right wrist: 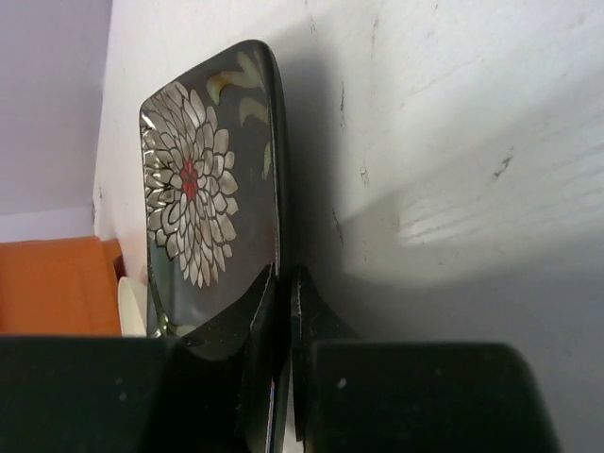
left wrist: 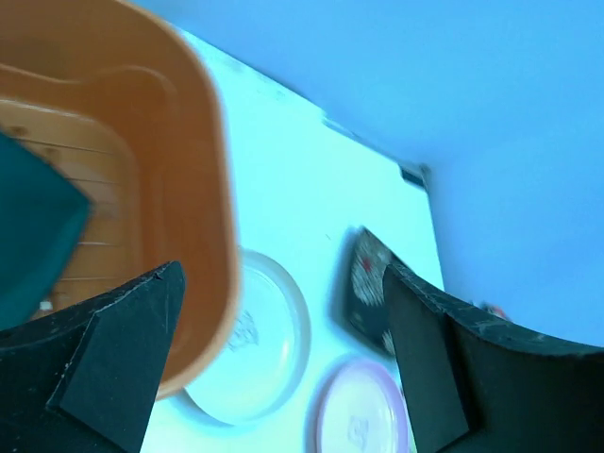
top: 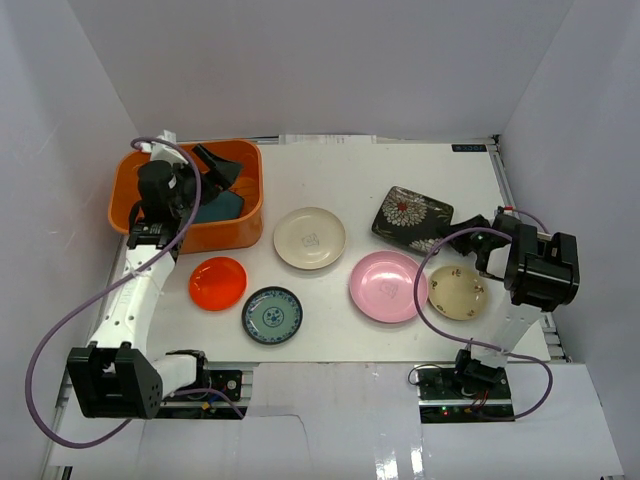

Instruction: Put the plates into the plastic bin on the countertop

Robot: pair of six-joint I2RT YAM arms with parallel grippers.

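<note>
The orange plastic bin stands at the back left of the white countertop and holds the dark teal square plate. My left gripper hangs open and empty over the bin; the left wrist view shows the bin wall and the teal plate. My right gripper is shut on the right edge of the black floral plate, whose rim is pinched between the fingers. The cream, pink, beige, orange-red and blue-green plates lie on the countertop.
White walls enclose the countertop on the left, back and right. The beige plate lies just beneath my right arm. The left wrist view also shows the cream plate, pink plate and black floral plate. The bin shows far off in the right wrist view.
</note>
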